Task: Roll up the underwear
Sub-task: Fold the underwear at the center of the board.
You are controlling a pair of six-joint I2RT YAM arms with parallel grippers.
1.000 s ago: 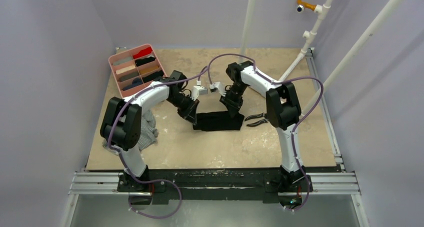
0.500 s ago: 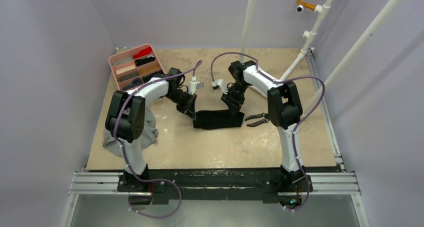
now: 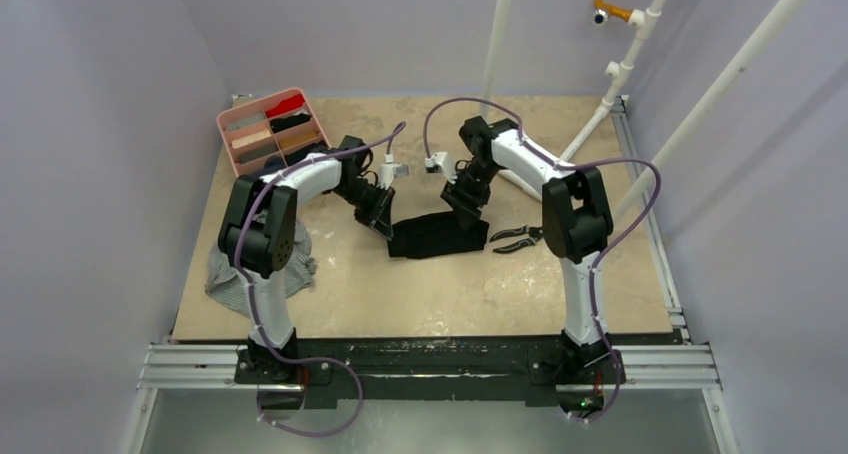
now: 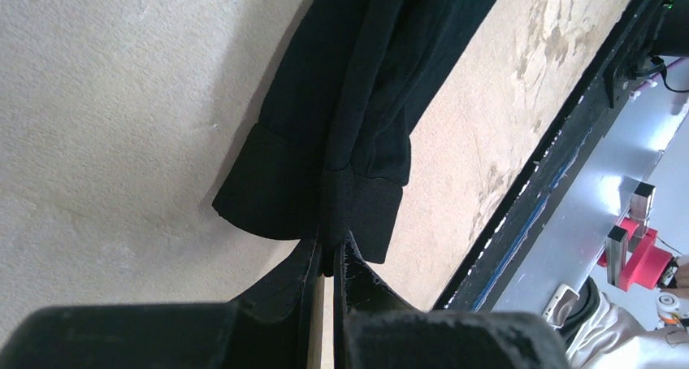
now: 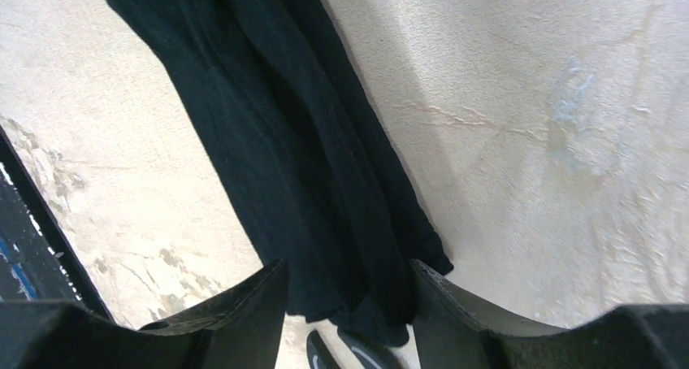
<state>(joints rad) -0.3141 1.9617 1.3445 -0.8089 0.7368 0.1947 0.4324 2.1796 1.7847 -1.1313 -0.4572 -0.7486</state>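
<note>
tray [image 3: 255,105] holds rolled cloths [image 3: 290,122]; l tool [image 4: 327,259] pinches underwear [image 4: 357,101].

Plain black underwear [image 3: 432,236]; grey underwear [image 3: 222,282]; pink tray [image 3: 255,105]

Cut off by the top edge in both wrist views: the far end of the black underwear [image 4: 357,101]. Buried between the left fingers [image 4: 302,275]: the pinched bit of its hem. Unclear at the right fingers [image 5: 260,300]: whether pinching the cloth or merely straddling it. Cropped by the bottom edge there: a dark rounded thing [image 5: 345,351], beyond naming. From above, half covered by the left arm [image 3: 262,236]: the grey underwear [image 3: 222,282]. Too small to read: the contents of the tray [image 3: 224,132]. Tucked against the right arm [image 3: 572,214]: one end of the pliers [image 3: 513,238].
</note>
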